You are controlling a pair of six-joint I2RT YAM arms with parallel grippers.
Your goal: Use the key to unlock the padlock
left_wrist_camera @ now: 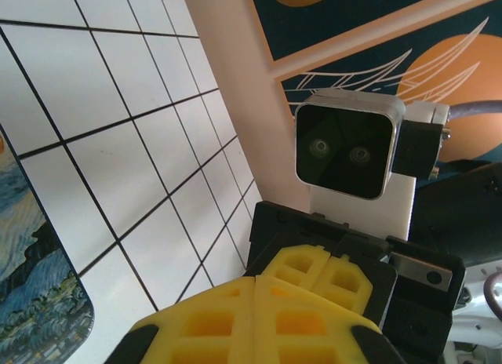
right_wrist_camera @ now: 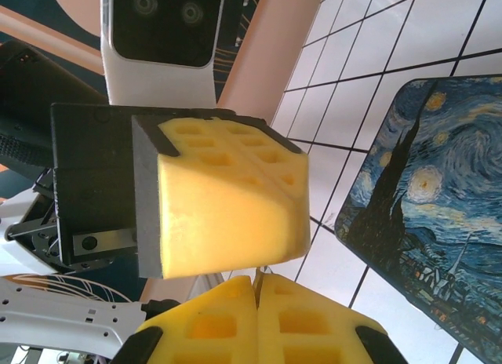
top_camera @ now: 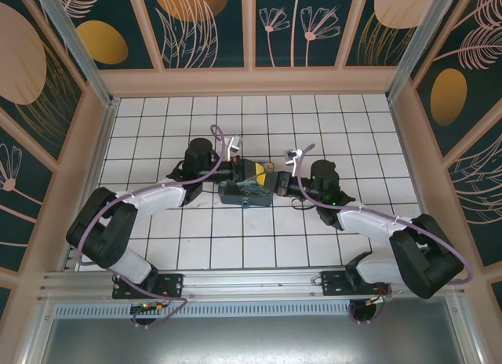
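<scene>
Left tool (top_camera: 257,173) and right tool (top_camera: 273,180) are both clenched, tip to tip just above the starry-night box (top_camera: 235,193) on the tiled counter (top_camera: 157,144). Whether the bluish nub (top_camera: 245,205) at the box's near edge is the padlock, I cannot tell.

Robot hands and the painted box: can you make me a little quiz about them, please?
1. True or false: the left hand and the right hand are close together above the painted box.
2. Both hands are: A) wide open B) shut C) gripping the box.
3. Fill in: the hands' fingers are ____ in colour.
Key: 1 true; 2 B; 3 yellow.
</scene>
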